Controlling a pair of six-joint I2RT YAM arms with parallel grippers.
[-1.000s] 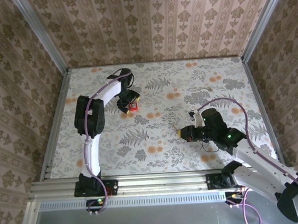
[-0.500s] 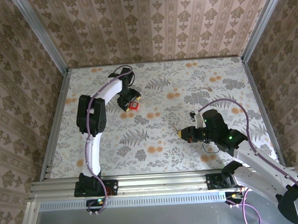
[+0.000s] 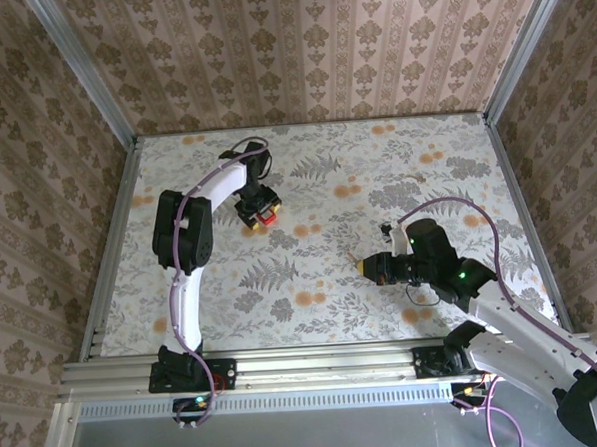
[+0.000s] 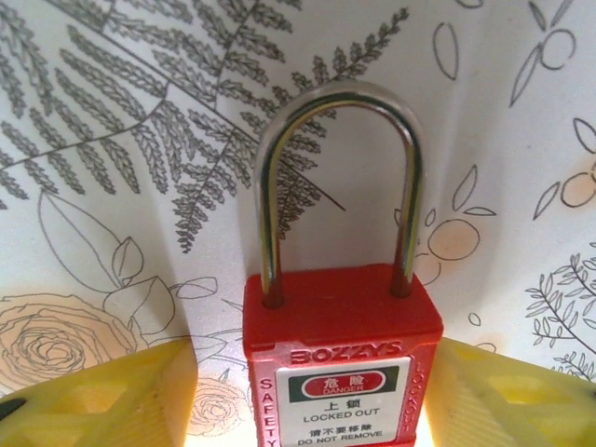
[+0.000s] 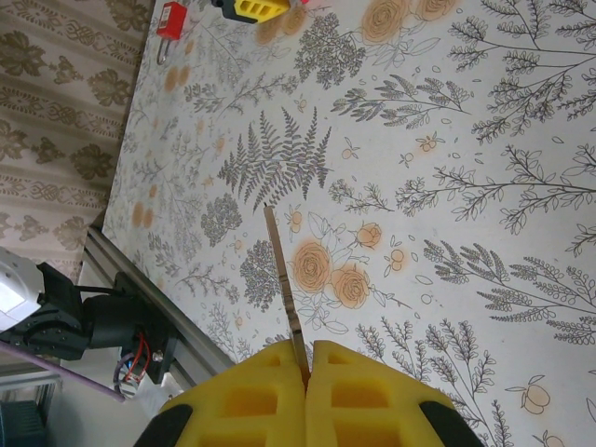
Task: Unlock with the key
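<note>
A red padlock [image 4: 342, 363] with a steel shackle [image 4: 340, 102] lies flat on the floral table, at the back left in the top view [image 3: 266, 217]. My left gripper [image 4: 307, 361] is open and straddles the lock body. Table shows between the lock and the left yellow finger [image 4: 112, 396], while the right finger [image 4: 507, 400] sits close against the lock's side. Right of centre, my right gripper [image 5: 307, 358] is shut on the key [image 5: 282, 279], whose thin blade sticks out forward above the table. From above, that gripper [image 3: 366, 266] points left, well apart from the padlock.
Patterned walls [image 3: 300, 53] close in the table at the back and both sides. An aluminium rail [image 3: 286, 364] with the arm bases runs along the near edge. In the right wrist view the padlock [image 5: 170, 19] and the left gripper's yellow fingers [image 5: 251, 7] sit far off at the top.
The left gripper's jaws have narrowed around the padlock's body and the wrist has shifted slightly. The right arm with the key has hardly moved.
</note>
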